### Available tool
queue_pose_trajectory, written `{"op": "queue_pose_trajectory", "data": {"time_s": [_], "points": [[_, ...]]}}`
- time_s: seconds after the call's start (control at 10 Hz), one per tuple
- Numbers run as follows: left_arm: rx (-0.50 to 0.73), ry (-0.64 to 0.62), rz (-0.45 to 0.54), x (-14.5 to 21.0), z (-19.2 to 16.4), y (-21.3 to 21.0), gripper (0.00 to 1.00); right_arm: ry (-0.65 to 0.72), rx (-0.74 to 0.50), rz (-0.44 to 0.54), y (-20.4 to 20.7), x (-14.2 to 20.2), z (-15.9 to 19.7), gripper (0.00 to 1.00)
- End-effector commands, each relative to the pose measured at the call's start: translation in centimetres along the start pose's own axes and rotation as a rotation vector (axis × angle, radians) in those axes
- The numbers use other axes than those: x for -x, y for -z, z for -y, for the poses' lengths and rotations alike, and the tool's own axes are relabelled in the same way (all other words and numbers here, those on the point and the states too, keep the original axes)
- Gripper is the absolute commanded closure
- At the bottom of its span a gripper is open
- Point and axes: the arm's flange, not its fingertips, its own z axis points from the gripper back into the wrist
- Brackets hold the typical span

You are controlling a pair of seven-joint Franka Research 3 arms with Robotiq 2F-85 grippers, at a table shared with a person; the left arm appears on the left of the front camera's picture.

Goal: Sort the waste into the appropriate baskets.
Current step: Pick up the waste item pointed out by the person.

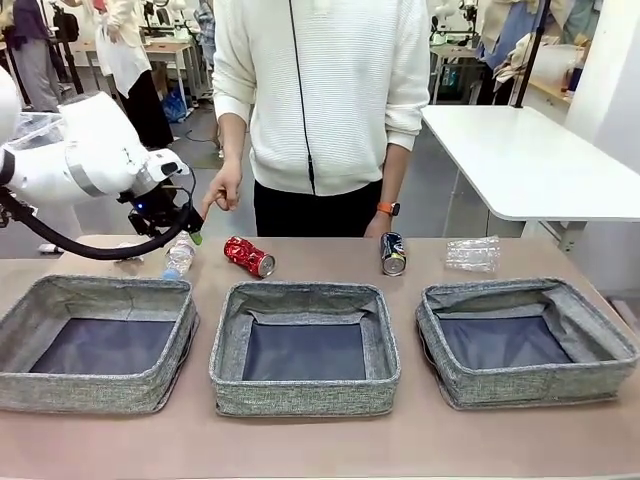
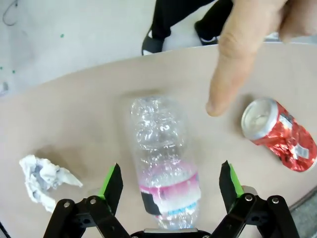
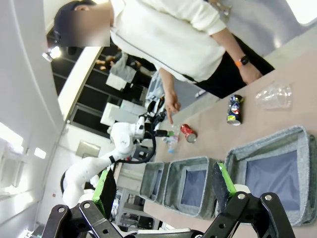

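Note:
My left gripper [image 1: 186, 226] hangs open just over a clear purple-labelled bottle [image 1: 179, 257] that lies on the table. In the left wrist view its green-padded fingers straddle the bottle [image 2: 163, 163], the gripper [image 2: 171, 184] wide apart and holding nothing. A person's finger [image 2: 230, 69] points down at the bottle. A crushed red can [image 1: 248, 256] lies to its right, a whitish paper wad [image 2: 43, 176] to its other side. A dark can [image 1: 393, 253] lies on its side and a clear plastic cup lies farther right. My right gripper [image 3: 163, 186] is open, high above the table.
Three grey woven baskets stand in a row near me: left [image 1: 100, 395], middle [image 1: 305, 400] and right [image 1: 530, 392], all with bare dark bottoms. The person in a white sweater [image 1: 320, 90] stands at the far edge. A white table [image 1: 530, 160] stands behind on the right.

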Motion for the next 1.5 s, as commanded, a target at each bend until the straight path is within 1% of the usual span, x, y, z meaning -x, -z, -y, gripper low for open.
{"op": "queue_pose_trajectory", "data": {"time_s": [0.0,0.3,0.4,0.5,0.6,0.7,0.8,1.4], "points": [[-0.045,-0.024,-0.024,0.5,0.3,0.9,0.00,-0.028,-0.019,0.015,0.1,-0.4,-0.1,0.00],[-0.060,-0.017,-0.040,0.9,0.6,1.6,0.00,-0.028,-0.019,0.015,0.1,-0.4,-0.1,0.00],[-0.075,-0.014,-0.049,0.8,0.5,1.7,0.60,-0.028,-0.019,0.015,0.1,-0.4,-0.1,0.00],[-0.078,-0.012,-0.044,0.9,0.4,1.6,0.60,-0.028,-0.019,0.015,0.1,-0.4,-0.1,0.00],[-0.103,-0.008,-0.030,0.9,0.4,1.7,1.00,-0.028,-0.019,0.015,0.1,-0.4,-0.1,0.00],[-0.113,-0.009,-0.028,0.9,0.5,1.7,0.64,-0.028,-0.019,0.015,0.1,-0.4,-0.1,0.00],[-0.122,-0.011,-0.024,1.0,0.5,1.6,1.00,-0.028,-0.019,0.015,0.1,-0.4,-0.1,0.00],[-0.099,-0.065,-0.033,1.6,-0.1,0.4,1.00,-0.028,-0.019,0.015,0.1,-0.4,-0.1,0.00]]}}
